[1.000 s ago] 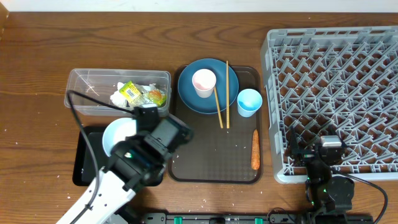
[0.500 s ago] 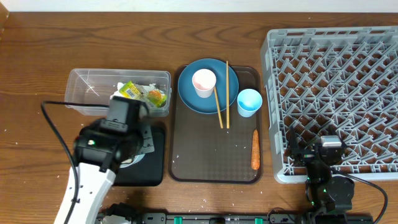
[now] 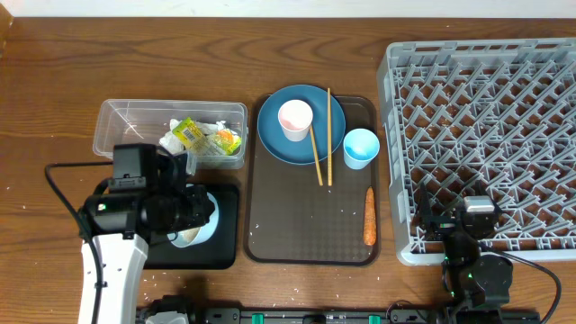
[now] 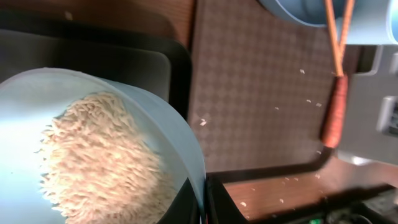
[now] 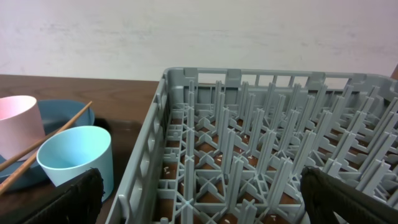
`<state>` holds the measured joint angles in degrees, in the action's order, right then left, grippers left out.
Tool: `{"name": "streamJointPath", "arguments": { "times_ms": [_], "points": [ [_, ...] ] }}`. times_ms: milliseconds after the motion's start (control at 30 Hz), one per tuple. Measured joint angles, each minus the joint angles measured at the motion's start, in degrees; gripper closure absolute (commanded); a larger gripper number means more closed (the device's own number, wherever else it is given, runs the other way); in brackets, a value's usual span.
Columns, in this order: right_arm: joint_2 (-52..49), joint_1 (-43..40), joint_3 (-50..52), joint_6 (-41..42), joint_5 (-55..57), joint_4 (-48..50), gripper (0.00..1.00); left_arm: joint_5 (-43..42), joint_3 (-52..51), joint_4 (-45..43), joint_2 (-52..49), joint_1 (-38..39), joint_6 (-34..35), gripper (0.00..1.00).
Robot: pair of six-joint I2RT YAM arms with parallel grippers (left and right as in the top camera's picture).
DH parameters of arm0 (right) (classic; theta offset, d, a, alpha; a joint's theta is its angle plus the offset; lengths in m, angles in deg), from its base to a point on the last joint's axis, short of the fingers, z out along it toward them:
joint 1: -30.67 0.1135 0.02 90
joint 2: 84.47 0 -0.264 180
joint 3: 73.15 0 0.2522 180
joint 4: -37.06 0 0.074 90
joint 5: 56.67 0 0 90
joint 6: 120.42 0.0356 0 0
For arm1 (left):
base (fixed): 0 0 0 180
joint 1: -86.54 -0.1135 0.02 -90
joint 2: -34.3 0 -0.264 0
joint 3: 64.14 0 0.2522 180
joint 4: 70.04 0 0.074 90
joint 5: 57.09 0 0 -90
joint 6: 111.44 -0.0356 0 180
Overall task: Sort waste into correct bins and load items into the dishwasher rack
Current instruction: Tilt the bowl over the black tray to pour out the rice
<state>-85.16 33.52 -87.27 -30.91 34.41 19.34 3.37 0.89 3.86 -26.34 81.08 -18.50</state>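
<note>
Overhead, the left gripper [image 3: 180, 214] is pinching the rim of the light blue bowl [image 3: 200, 225], apparently tilted over the near-left black tray [image 3: 225, 255] with rice [image 4: 99, 155] inside, while the right gripper [image 5: 202, 199] is sitting wide open over the near-left corner of the rack [image 3: 486, 108].

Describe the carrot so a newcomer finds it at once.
Find the big grey rack on the right; the dark brown tray lies just left of it. By that tray's right edge, below the light blue cup, lies the carrot, the only orange thing there.
</note>
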Motion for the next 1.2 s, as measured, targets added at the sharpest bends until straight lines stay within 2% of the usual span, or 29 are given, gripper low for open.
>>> {"name": "streamJointPath", "arguments": {
  "times_ms": [400,633,800,1200],
  "points": [
    [0.00,0.00,0.00,0.00,0.00,0.02,0.01,-16.46,-1.31,0.07,-1.27,-10.64,-7.69,0.93],
    [0.00,0.00,0.00,0.02,0.00,0.02,0.01,-23.17,-1.31,0.92,-7.26,-14.88,-10.08,0.94],
    [0.00,0.00,0.00,0.02,0.00,0.02,0.01,-28.89,-1.31,4.39,-12.17,-16.33,-15.10,0.94],
    [0.00,0.00,0.00,0.00,0.00,0.02,0.01,-33.16,-1.31,9.29,-16.94,-22.69,-22.91,0.94]
  ]
}}
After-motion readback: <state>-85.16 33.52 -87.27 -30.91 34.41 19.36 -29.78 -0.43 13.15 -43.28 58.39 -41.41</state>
